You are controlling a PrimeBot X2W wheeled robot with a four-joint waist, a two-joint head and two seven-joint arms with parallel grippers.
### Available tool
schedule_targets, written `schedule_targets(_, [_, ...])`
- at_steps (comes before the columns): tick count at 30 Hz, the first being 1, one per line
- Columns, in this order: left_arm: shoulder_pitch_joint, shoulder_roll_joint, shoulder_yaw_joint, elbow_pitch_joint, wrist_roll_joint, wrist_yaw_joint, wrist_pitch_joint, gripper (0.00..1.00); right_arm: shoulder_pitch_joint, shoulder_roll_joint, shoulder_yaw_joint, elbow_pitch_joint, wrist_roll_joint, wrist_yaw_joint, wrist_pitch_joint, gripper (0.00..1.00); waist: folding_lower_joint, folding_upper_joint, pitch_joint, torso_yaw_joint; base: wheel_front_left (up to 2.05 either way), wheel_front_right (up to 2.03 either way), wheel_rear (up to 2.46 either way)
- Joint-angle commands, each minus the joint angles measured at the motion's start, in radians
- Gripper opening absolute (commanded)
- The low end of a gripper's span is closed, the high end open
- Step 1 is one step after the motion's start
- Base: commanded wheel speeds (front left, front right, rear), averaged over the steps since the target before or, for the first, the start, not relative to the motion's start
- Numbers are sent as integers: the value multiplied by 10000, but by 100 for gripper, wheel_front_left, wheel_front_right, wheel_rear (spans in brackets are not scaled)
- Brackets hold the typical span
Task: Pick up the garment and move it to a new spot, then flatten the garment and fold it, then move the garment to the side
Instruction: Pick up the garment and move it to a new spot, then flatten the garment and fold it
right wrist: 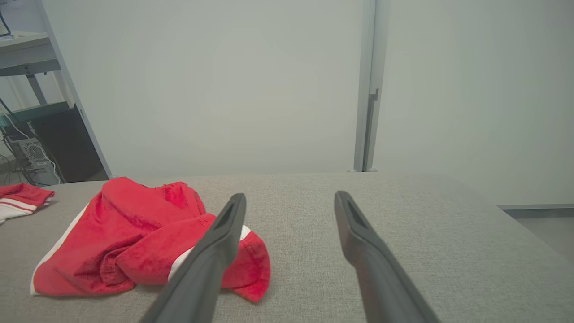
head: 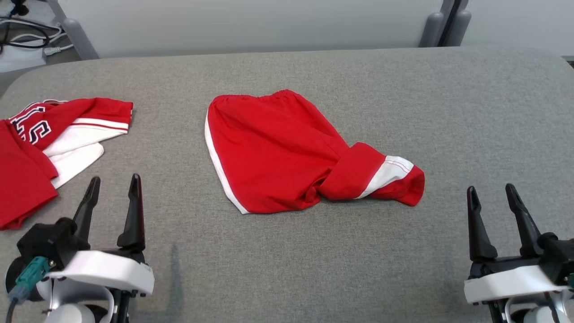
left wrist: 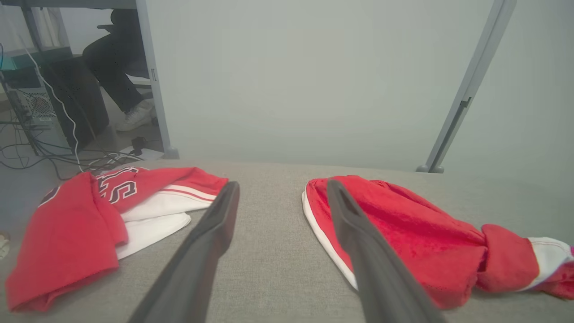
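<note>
Nearest the robot, the left pincer (head: 115, 177) and right pincer (head: 490, 187) both stand wide open and empty over the bare tabletop (head: 403, 89). Ahead, between them, lie the red shorts (head: 278, 152). Their long axis runs from the waistband at far left to a rolled leg at near right, closer to the right pincer. A red jersey (head: 45, 134) lies beyond the left pincer.

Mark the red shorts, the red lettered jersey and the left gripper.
Red shorts with white side stripes (head: 273, 157), head view, middle of the red panel.
Red and white lettered jersey (head: 22, 188), head view, red body fabric.
Left gripper (head: 115, 178), head view, midway between fingertips.
</note>
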Motion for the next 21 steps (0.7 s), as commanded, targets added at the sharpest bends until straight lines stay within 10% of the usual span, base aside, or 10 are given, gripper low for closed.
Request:
schedule_targets(1, [-86, 270, 459, -266, -113, -25, -147, 100, 54, -139, 253, -350, -100, 14, -58, 100, 0, 0, -167, 84, 0, 0, 0])
schedule_targets(21, [1347, 639, 413, -385, -219, -142, -331, 100, 2018, -28, 389, -1101, -364, 14, 282, 100, 0, 0, -1271, 266, 0, 0, 0])
